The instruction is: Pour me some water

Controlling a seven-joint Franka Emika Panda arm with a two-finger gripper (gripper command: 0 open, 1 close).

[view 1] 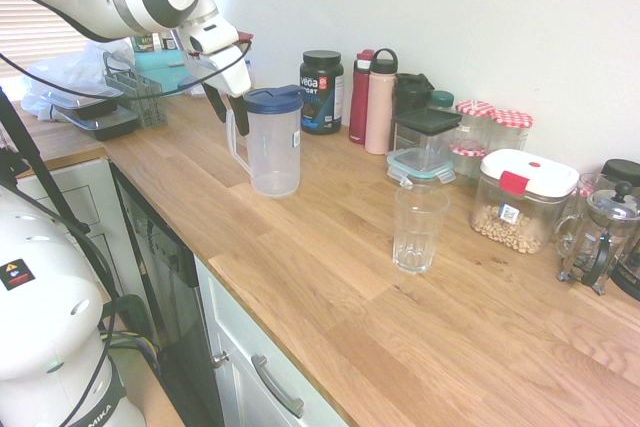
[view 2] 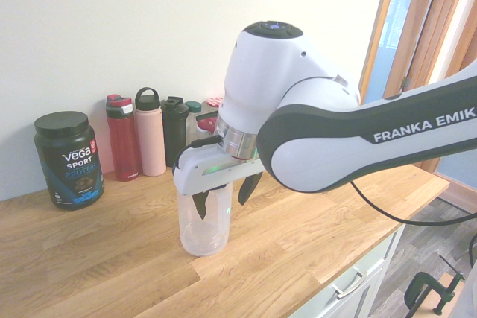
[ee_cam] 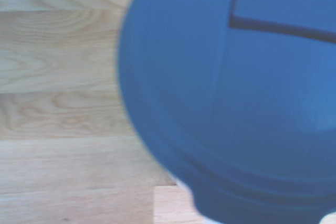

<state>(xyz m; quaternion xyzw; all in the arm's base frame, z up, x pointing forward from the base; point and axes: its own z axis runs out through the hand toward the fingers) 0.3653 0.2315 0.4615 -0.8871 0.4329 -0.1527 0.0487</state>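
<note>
Gripper (view 1: 232,107), jaws spread and empty, beside pitcher (view 1: 272,142) handle (view 1: 236,147); best practice: straddle handle squarely, clench firmly, then carry toward glass (view 1: 418,227).

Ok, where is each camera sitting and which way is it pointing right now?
First exterior view: high by the arm's base, looking along the counter at the pitcher and glass; arm enters from the left, gripper open.
Second exterior view: opposite side, facing the wall; arm enters from the right, gripper over the pitcher.
Wrist view: looking down on the pitcher's blue lid; no robot parts show.
All three share the pitcher.
</note>
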